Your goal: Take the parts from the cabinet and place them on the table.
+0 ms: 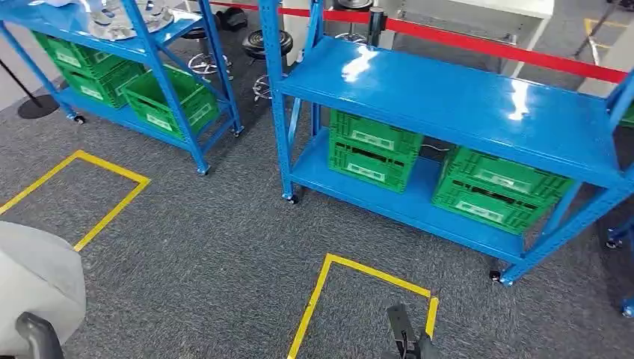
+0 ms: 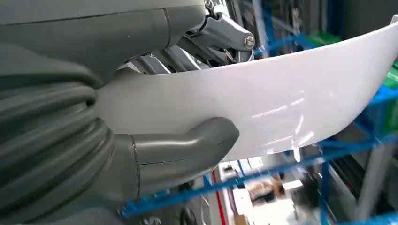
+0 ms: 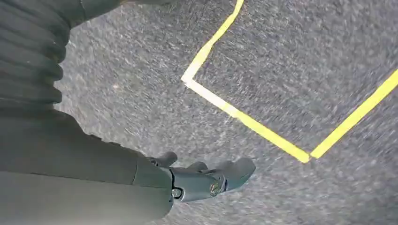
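Observation:
My left hand [image 2: 187, 150] grips a large white curved part [image 2: 281, 103], with the thumb pressed on its face and the fingers behind it. In the head view that white part [image 1: 37, 277] sits at the bottom left corner with the left hand [image 1: 36, 335] under it. My right hand [image 3: 206, 180] hangs above the grey carpet with its fingers stretched out and nothing in them; its dark fingers [image 1: 406, 336] show at the bottom middle of the head view. Shiny silver parts [image 1: 119, 19] lie on top of the far left blue cabinet [image 1: 168, 82].
A blue rack [image 1: 463, 97] stands ahead with a bare top shelf and green crates [image 1: 374, 149] on its lower shelf. Yellow tape squares [image 1: 366, 273] mark the carpet. A red barrier [image 1: 486, 45] and stools [image 1: 262, 45] lie behind the racks.

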### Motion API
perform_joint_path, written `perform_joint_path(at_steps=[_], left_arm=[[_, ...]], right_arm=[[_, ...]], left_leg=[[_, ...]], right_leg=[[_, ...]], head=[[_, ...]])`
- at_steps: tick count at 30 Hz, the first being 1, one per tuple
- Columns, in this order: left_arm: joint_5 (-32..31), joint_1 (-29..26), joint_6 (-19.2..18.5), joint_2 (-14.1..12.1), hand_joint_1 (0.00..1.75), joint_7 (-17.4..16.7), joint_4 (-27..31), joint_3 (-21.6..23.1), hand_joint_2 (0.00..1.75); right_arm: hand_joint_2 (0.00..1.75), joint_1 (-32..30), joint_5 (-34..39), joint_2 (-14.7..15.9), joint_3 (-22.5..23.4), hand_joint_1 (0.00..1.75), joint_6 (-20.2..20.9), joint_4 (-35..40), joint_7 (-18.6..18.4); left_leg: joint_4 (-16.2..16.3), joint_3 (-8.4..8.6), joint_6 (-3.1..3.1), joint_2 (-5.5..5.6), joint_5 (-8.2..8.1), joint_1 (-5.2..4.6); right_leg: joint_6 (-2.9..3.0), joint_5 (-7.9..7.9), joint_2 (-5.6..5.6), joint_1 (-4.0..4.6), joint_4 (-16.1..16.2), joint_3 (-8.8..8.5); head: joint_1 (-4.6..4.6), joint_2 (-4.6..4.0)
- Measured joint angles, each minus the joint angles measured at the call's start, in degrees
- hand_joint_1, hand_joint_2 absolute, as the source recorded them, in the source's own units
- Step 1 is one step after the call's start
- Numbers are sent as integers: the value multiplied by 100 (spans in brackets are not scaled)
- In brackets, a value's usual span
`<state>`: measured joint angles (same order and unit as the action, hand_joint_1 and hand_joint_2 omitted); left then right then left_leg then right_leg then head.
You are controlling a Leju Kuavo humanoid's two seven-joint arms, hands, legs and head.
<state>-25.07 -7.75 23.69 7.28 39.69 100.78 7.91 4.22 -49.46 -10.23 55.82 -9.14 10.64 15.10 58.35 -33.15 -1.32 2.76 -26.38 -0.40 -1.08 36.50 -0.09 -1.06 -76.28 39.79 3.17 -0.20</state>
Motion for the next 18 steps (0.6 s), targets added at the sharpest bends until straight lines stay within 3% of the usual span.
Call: perform_joint_path(at_steps=[1, 3, 4, 5, 8, 9, 10, 11, 12, 14, 15, 16, 18], left_arm=[[27, -38, 9, 0, 175, 11, 0, 0, 175], [66, -69, 18, 0, 175, 17, 0, -4, 175], [88, -71, 18, 0, 175, 22, 0, -9, 175], [105, -69, 18, -2, 175, 26, 2, -20, 175], [107, -71, 0, -2, 175, 37, -2, -17, 175], [107, -67, 0, -2, 175, 35, -2, -22, 175], [107, -69, -6, -2, 175, 37, -2, -22, 175], [107, -35, -9, -4, 175, 42, -9, -22, 175], [107, -2, -11, -2, 175, 44, -20, -20, 175], [107, 3, -17, -4, 175, 44, -59, -22, 175], [107, 4, -33, -9, 175, 42, -85, -26, 175], [107, 5, -44, -11, 175, 42, -107, -26, 175], [186, 19, -50, -15, 175, 42, -135, -26, 175]], right_arm=[[175, -1, -2, 0, 0, 0, 7, 0, 9], [175, 8, -11, 0, -2, 0, 22, 0, 44], [175, 14, -11, 0, -2, 0, 31, 0, 61], [175, 21, -11, -2, -2, 0, 44, 0, 79], [175, 94, 20, -2, -4, 0, 59, 0, 157], [175, 122, 17, -4, -4, 0, 61, 0, 175], [175, 152, 11, 2, -4, 0, 68, 2, 197], [175, 168, 9, 4, -4, 0, 70, 2, 221], [175, 171, 6, 4, -4, 0, 77, 2, 238], [175, 172, -11, 9, -4, 0, 94, 2, 236], [175, 182, -24, 11, -4, 0, 94, 2, 229], [175, 195, -33, 11, -7, 0, 94, 2, 221], [175, 218, -39, 11, -7, 0, 94, 2, 192]], left_leg=[[29, -2, 15, 101, -11, 10], [113, -15, 73, 281, -59, 42], [161, -45, 114, 347, -86, 54], [223, -94, 173, 420, -113, 23], [145, -154, 269, 599, -69, 48], [163, -156, 299, 644, -66, 57], [259, -181, 299, 322, -116, 27], [497, -302, 320, 30, -285, 21], [932, -525, 346, -134, -529, 37], [1703, -912, 366, -215, -825, 50], [1816, -973, 363, -221, -804, 54], [1672, -903, 352, -229, -667, 55], [809, -439, 303, -327, -213, 46]], right_leg=[[-5, -226, 5, -12, 244, -78], [-26, -773, 108, -51, 1221, -503], [-50, -725, 377, -84, 1496, -648], [-49, -703, 565, -51, 1548, -626], [93, -702, 339, -25, 1503, -631], [147, -729, 239, -71, 1549, -664], [182, -738, 185, -58, 1568, -684], [219, -741, 112, -44, 1582, -696], [231, -737, 21, -25, 1581, -696], [253, -718, -170, -4, 1579, -695], [258, -712, -259, 3, 1579, -697], [253, -701, -338, 9, 1579, -705], [240, -673, -487, 18, 1580, -746]], head=[[0, 0], [0, 0], [-4, 0], [24, 0], [26, 0], [17, 0], [11, 0], [-22, 0], [-24, 0], [-24, 0], [-28, 0], [-26, 0], [-26, 0]])
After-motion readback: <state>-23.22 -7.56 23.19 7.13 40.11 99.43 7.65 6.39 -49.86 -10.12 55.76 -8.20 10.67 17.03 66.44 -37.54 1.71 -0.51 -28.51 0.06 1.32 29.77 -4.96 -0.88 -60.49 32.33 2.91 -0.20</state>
